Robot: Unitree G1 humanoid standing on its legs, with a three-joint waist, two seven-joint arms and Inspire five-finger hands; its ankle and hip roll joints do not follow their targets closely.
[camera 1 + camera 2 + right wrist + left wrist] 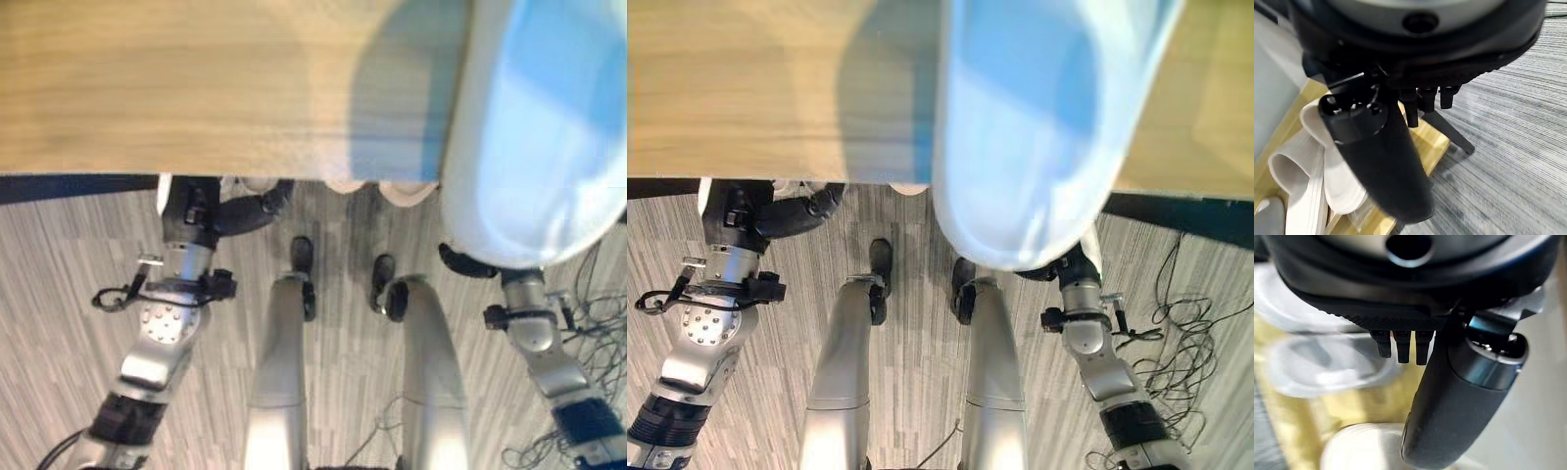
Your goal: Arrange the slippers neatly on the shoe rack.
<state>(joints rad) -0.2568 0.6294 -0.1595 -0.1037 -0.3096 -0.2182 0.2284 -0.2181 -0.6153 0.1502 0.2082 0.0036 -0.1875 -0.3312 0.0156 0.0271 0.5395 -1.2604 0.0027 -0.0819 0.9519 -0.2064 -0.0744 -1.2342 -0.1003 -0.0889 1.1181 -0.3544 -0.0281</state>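
Observation:
A large pale blue and white slipper (1029,127) lies on the wooden top of the shoe rack (176,88), its end hanging over the front edge. Toes of white slippers (407,192) peek from the shelf under that edge. My left hand (240,211) reaches in below the top, open and empty, beside a ribbed white slipper (1361,448). Lower right, my right hand (465,262) is partly hidden by the blue slipper. Its own wrist view has the right hand (1381,161) open and holding nothing, above white slippers (1303,161) on the lower shelf (1432,139).
Grey striped floor (59,274) spreads in front of the rack. A black rack leg (1452,132) stands at the lower shelf's corner. A dark strip (1185,215) runs under the rack's top edge.

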